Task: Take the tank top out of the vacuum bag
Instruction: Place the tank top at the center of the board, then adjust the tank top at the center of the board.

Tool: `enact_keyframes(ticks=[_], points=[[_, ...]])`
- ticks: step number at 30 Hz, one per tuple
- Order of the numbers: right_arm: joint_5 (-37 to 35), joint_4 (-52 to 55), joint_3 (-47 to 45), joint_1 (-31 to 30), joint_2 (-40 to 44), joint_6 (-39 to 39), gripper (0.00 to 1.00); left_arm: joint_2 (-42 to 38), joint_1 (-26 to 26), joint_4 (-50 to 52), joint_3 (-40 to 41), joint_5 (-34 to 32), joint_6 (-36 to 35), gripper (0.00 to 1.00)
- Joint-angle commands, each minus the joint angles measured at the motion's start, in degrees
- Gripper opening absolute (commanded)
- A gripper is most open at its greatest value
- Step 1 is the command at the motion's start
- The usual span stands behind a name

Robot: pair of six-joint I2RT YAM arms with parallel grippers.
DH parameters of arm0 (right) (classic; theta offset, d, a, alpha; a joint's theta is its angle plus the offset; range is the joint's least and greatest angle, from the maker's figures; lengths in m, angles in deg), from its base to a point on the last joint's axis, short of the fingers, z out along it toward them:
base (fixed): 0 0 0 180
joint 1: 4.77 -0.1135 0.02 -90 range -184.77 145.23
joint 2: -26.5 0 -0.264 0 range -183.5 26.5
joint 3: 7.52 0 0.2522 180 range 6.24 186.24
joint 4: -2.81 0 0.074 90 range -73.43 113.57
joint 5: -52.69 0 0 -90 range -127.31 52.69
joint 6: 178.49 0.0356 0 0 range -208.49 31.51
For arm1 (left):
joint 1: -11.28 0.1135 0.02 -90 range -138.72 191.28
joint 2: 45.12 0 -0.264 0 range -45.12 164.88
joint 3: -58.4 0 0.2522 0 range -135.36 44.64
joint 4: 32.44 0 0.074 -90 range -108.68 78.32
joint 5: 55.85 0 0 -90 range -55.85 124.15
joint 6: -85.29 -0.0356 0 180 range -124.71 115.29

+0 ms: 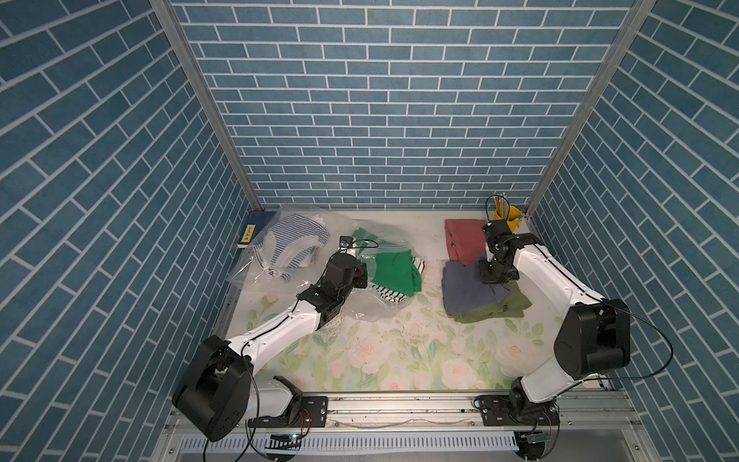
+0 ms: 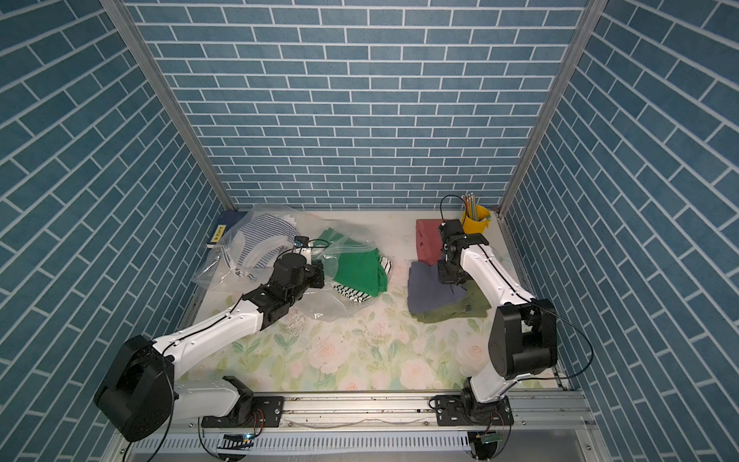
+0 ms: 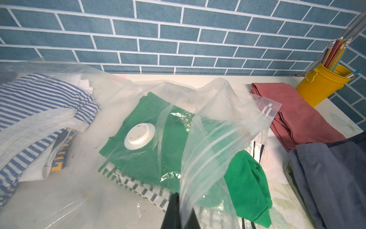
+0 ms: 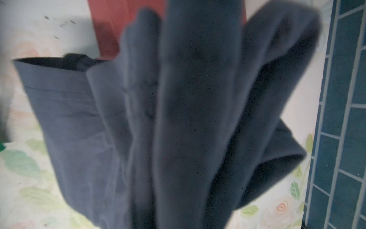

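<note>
Plastic: two bags point(image 1: 250, 266). My left tool point(image 3: 181, 216) pinches the bag point(image 3: 208, 142) over the green top point(image 3: 247, 178); my right tool point(image 1: 494, 281) clamps grey cloth point(image 1: 464, 294). Floral tabletop point(image 1: 400, 352), blue-brick walls point(image 1: 380, 100).

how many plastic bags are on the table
2. The back-left bag holds blue-striped clothes. The middle bag holds a green garment, and the left end effector pinches its edge. None seems hidden.

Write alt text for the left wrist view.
The left claw pinches the open edge of a clear bag holding a green top under a white round valve. Nearby lie striped clothes in another bag, a pink cloth, a blue-grey cloth and a yellow cup of pencils.
</note>
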Motion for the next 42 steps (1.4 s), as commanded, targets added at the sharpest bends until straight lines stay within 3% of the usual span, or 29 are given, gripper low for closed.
enact_keyframes(ticks=[1,6,8,13,16,19,22,28,31,34,42], points=[[-5.04,-5.93,-2.17,0.72,-2.16,1.17,0.0,-1.27,0.73,-0.48,-0.71,-0.84,-0.58,0.0],[-8.4,-9.35,-5.25,2.03,-4.68,2.39,0.0,-1.32,0.8,-0.39,-0.68,-1.17,-0.77,0.0],[-9.45,-9.63,-6.0,2.73,-4.83,3.0,0.13,-1.33,0.85,-0.39,-0.69,-1.19,-0.77,0.0],[-13.07,-8.73,-5.98,4.17,-0.27,4.59,0.6,-1.34,0.78,-0.24,-0.78,-1.34,-0.86,0.0],[-15.07,-6.99,-4.58,4.46,3.47,5.23,0.74,-1.18,0.8,-0.38,-0.81,-1.11,-0.81,0.0],[-14.33,-6.34,-3.76,4.4,7.37,6.41,0.77,-1.13,0.8,-0.39,-0.78,-0.91,-0.77,0.0],[-9.24,-8.47,-5.56,4.27,12.9,8.16,0.77,-1.13,0.8,-0.39,-0.77,-0.85,-0.66,0.0],[3.18,-18.54,-19.54,4.4,26.62,17.48,0.76,-0.81,0.78,-0.56,-0.83,-0.66,-0.55,0.0],[4.26,-22.38,-28.62,4.49,33.83,25.17,0.78,-0.86,0.81,-0.56,-0.77,-0.5,-0.51,0.0],[4.59,-26.9,-38.27,4.88,41.8,32.65,0.91,-0.85,0.8,-0.73,-0.77,-0.09,-0.42,0.0],[7.55,-37.0,-51.03,8.22,50.23,40.37,0.9,-0.81,0.85,-0.96,-0.68,0.71,-0.16,0.0]])
